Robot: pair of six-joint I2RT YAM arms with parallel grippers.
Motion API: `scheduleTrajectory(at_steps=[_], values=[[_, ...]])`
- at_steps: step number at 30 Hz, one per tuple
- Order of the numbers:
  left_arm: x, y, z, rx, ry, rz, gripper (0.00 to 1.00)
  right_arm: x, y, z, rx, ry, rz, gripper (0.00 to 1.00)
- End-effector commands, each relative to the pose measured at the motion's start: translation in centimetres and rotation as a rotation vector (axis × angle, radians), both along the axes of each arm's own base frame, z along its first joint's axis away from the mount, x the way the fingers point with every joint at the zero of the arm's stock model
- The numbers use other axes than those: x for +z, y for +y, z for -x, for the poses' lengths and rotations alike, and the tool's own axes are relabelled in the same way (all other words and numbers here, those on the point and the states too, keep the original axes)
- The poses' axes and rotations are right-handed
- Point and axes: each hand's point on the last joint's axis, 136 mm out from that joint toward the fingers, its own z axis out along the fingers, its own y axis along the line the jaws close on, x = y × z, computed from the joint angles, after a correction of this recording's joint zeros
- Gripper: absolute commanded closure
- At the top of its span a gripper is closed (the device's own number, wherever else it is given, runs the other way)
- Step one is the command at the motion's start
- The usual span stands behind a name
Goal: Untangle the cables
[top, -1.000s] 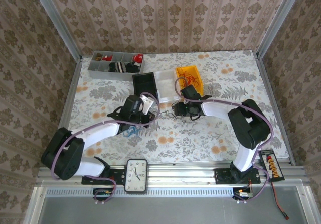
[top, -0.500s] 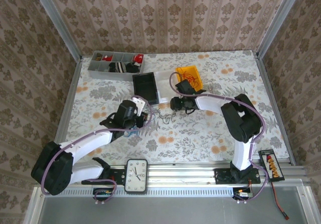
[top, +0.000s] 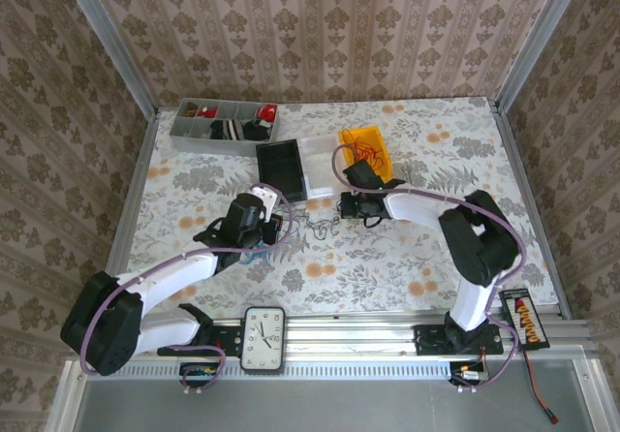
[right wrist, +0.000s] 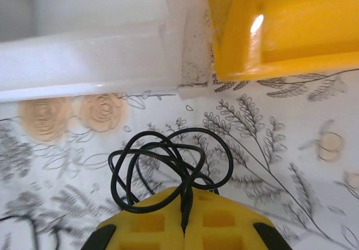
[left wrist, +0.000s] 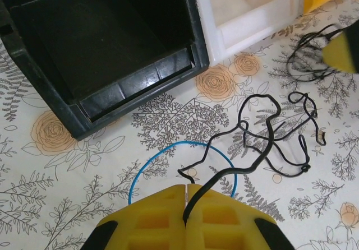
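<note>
The left tool (left wrist: 186,193) is pinched tight on a black cable (left wrist: 269,140). The cable sprawls in loose kinks over the counter (left wrist: 67,166). A blue cable (left wrist: 168,146) loops beside it, and its lower ends are hidden under the fingers. The right tool (right wrist: 184,208) is closed on a black coil (right wrist: 188,177), which lies just below the white bin (right wrist: 84,42) and yellow bin (right wrist: 280,42). I cannot tell whether coil and cable are one strand. From above, the wire between the tools is barely visible.
</note>
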Motion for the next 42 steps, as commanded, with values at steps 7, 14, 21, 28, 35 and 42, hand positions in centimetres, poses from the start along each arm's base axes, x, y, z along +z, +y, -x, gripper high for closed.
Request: scheduleTrajectory(at_steps=[7, 14, 21, 28, 35, 42], values=[[0.9, -0.2, -1.4, 0.04, -0.026, 0.019, 1.0, 8.0, 2.1, -3.8, 0.024, -0.167, -0.073, 0.97], [2.5, -0.6, -1.5, 0.024, -0.041, 0.03, 1.0, 9.5, 3.7, -9.6, 0.021, -0.206, -0.094, 0.54], [7.1, -1.8, -2.2, -0.016, -0.106, 0.076, 1.0, 11.2, 2.0, -8.8, -0.024, -0.266, -0.1, 0.5], [15.6, -4.5, -4.4, -0.039, -0.233, 0.215, 1.0, 9.1, -3.1, -5.0, -0.154, -0.236, -0.077, 0.5], [21.7, -7.3, -7.4, -0.07, -0.332, 0.266, 1.0, 7.8, -6.9, -2.6, -0.241, -0.222, -0.049, 0.51], [20.2, -10.2, -12.7, -0.055, -0.393, 0.198, 1.0, 7.8, -8.4, -2.4, -0.264, -0.222, -0.047, 0.51]])
